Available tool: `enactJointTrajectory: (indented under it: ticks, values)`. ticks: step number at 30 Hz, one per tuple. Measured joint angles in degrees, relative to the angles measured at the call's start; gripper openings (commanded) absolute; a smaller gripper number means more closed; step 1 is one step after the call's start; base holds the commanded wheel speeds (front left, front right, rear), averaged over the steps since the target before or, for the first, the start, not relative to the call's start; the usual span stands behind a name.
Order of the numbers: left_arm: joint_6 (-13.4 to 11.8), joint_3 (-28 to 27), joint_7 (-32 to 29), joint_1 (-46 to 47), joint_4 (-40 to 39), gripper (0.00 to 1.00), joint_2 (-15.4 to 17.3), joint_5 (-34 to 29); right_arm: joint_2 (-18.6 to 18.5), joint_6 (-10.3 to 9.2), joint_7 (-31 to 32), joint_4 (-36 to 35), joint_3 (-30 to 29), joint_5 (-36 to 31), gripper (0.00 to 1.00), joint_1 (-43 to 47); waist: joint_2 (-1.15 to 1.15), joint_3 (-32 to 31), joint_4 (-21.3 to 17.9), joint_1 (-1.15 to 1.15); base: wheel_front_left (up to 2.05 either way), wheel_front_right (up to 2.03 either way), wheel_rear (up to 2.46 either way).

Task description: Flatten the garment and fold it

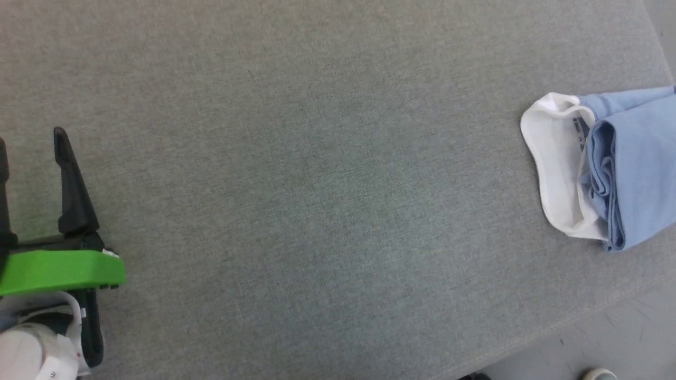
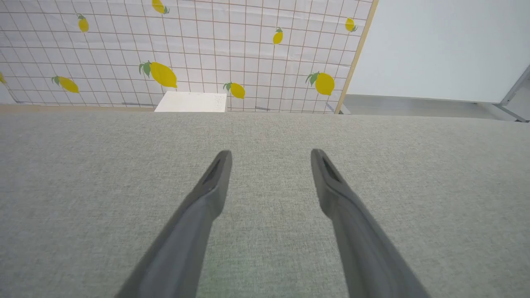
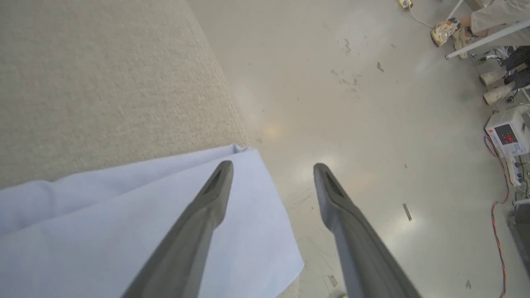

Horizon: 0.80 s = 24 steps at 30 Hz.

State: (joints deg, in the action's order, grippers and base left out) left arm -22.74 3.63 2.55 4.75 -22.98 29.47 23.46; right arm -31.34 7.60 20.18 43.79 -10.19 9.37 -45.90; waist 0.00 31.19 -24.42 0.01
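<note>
The garment [image 1: 628,163] lies at the right edge of the worktop [image 1: 317,184], well apart from the left gripper [image 2: 270,154]. It is gathered into a compact bundle. Blue layers are stacked and doubled over, with the white collar part turned toward the left and a small dark print showing at the neck.

The right gripper [image 3: 272,166] hangs above the bundle's right corner, fingers spread with nothing between them. One finger crosses the blue cloth in the right wrist view, the other the floor [image 3: 352,103] beyond. Whether it touches the fabric I cannot tell. That corner seems to reach just past the worktop's edge.

The left gripper is also spread and empty, low over bare grey cloth, with a white box [image 2: 191,102] past the far edge.

My judgement is that the folding looks done or nearly so — what may remain is squaring the uneven layers and drawing the bundle in from the edge.
</note>
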Motion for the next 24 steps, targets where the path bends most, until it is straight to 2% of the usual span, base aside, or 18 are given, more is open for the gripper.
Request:
enactJointTrajectory:
  ticks: [3,7,10,13,16,20,24]
  values:
    - [0.08,0.19,2.55,-0.27,1.86,1.0,-1.91,0.89,0.45,0.0,-4.17,-5.12,0.8,0.63,1.0,-1.52,0.0,-2.36,0.35,0.0,0.0,0.0,0.0]
    - [0.88,0.76,5.76,-1.53,4.94,1.0,-4.61,3.07,1.13,0.0,-10.67,-13.96,6.16,3.35,1.0,-2.46,0.0,-6.4,1.06,-0.01,0.0,0.0,0.0]
    - [1.64,1.43,7.43,-2.19,7.45,1.0,-5.17,3.26,1.74,0.0,-14.77,-19.58,10.61,4.37,1.0,-2.33,0.0,-9.63,1.92,-0.01,0.0,0.0,0.0]
    - [2.2,2.35,8.5,-2.33,9.51,1.0,-5.84,3.24,3.82,-0.01,-19.11,-24.88,12.1,4.99,1.0,-1.04,0.0,-12.83,3.11,-0.01,0.0,0.0,0.0]
    - [2.6,2.85,9.76,-2.08,11.48,1.0,-6.51,2.86,7.46,-0.01,-23.42,-30.1,13.19,4.77,1.0,2.89,0.0,-15.98,4.89,-0.01,0.0,0.0,0.0]
    - [2.8,3.35,10.49,-1.32,13.46,1.0,-7.32,2.47,14.24,0.0,-27.58,-33.75,12.56,4.69,1.0,9.09,0.0,-18.93,7.68,-0.02,0.0,0.0,0.0]
    - [3.55,3.91,11.18,-1.19,14.85,1.0,-9.09,2.94,22.84,-0.01,-30.9,-35.37,10.66,3.8,1.0,16.12,0.0,-21.93,10.69,-0.02,0.0,0.0,0.0]
